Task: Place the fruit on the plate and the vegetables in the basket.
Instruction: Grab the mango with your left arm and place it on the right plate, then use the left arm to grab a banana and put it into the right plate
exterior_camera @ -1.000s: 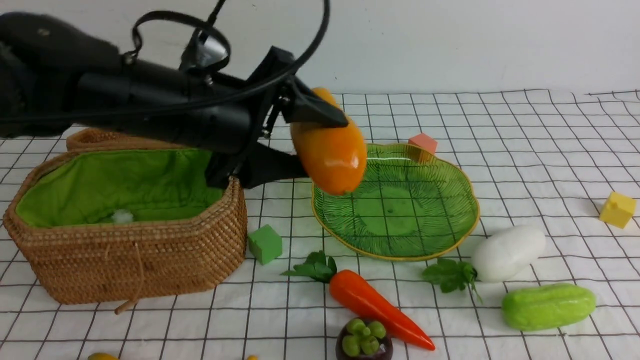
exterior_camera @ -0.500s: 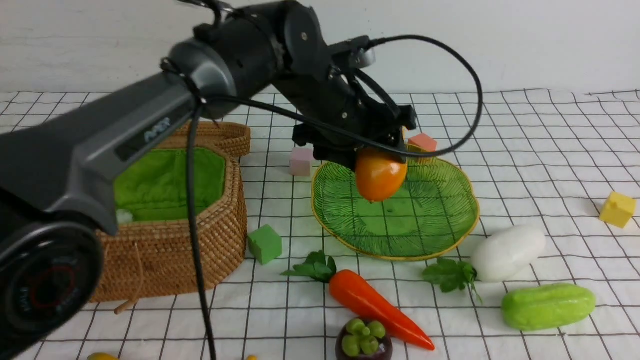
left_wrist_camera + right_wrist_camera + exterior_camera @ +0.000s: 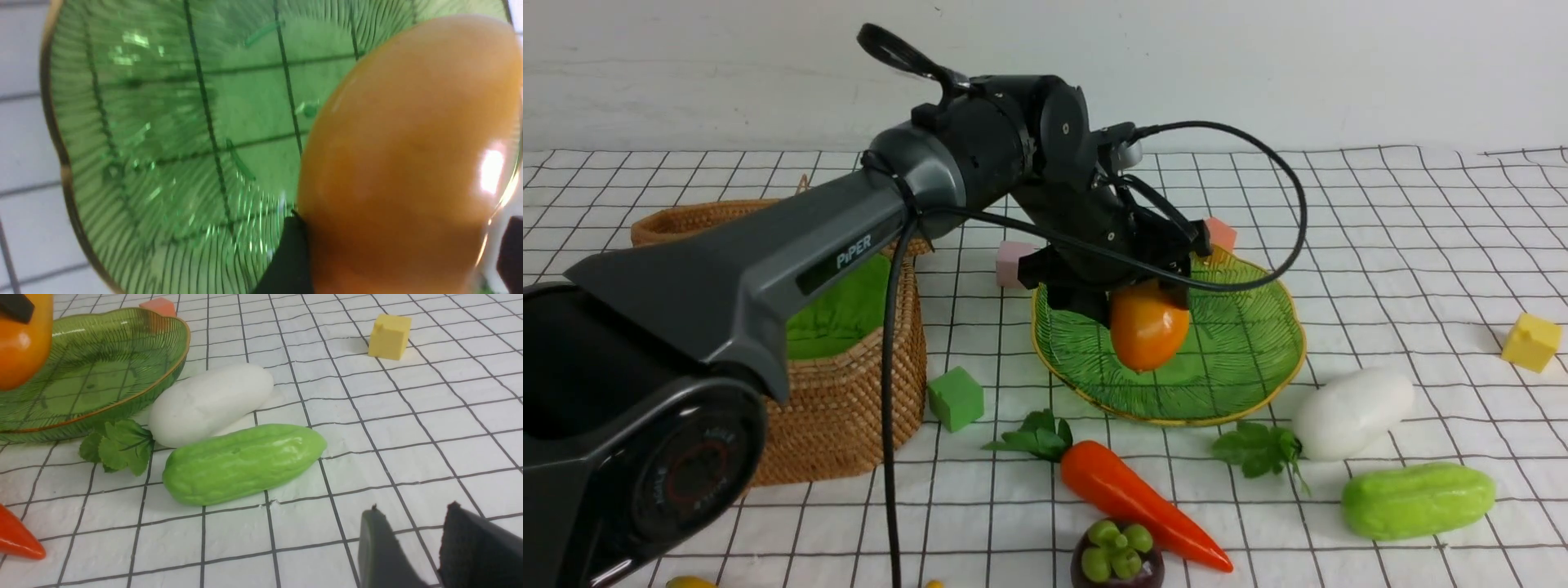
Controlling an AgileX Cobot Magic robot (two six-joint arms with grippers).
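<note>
Left hand (image 3: 1147,284) clamped on mango (image 3: 1148,328) | mango hangs nose-down, just above the green plate (image 3: 1245,359) | plate lies straight below, so letting go should do it!

Left arm (image 3: 768,261) enters at lower left of front frame and stretches up-right to frame centre. Wrist bent down, cable looping off it to right. Left gripper (image 3: 1147,296) points downward, clamped on mango (image 3: 1147,331) held on end; black finger (image 3: 291,261) presses its side. Right gripper (image 3: 413,508) at lower right of right wrist frame, jaws slightly apart.
</note>
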